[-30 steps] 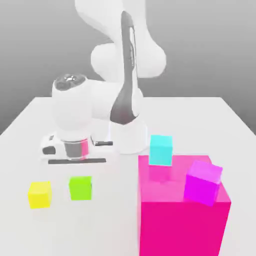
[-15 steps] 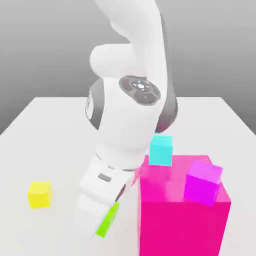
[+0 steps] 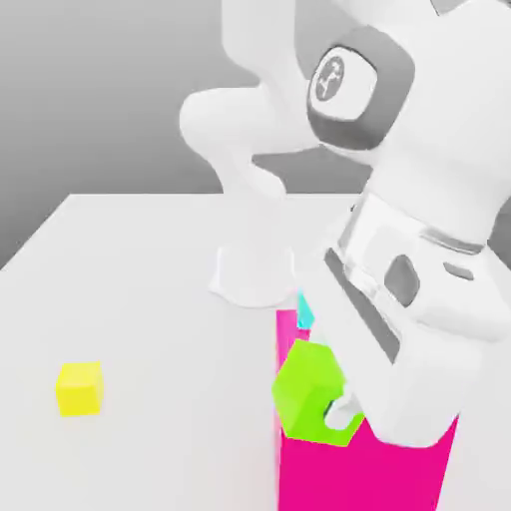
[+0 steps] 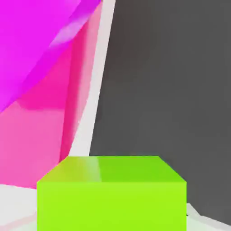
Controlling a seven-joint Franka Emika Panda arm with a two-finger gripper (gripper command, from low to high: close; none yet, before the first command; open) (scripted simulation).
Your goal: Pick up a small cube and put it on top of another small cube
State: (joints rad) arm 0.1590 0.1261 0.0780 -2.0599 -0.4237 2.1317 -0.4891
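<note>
The claw (image 3: 337, 411) is seen clenched on the small lime-green cube (image 3: 311, 391), which is carried tilted and clear of the desk (image 3: 140, 299). Directly behind and below the claw, the big pink block (image 3: 359, 474) is found, with the held cube against its front upper edge in the exterior view. A sliver of a cyan cube (image 3: 302, 311) is noted just above the claw. A yellow cube (image 3: 79, 387) is recorded well apart, resting on the desk toward the exterior view's left.

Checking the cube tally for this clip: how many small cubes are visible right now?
4: the yellow cube on the table, the lime-green cube lifted beside the big pink block, a cyan cube partly hidden, and a magenta cube in the hand view. The arm may hide more.
</note>
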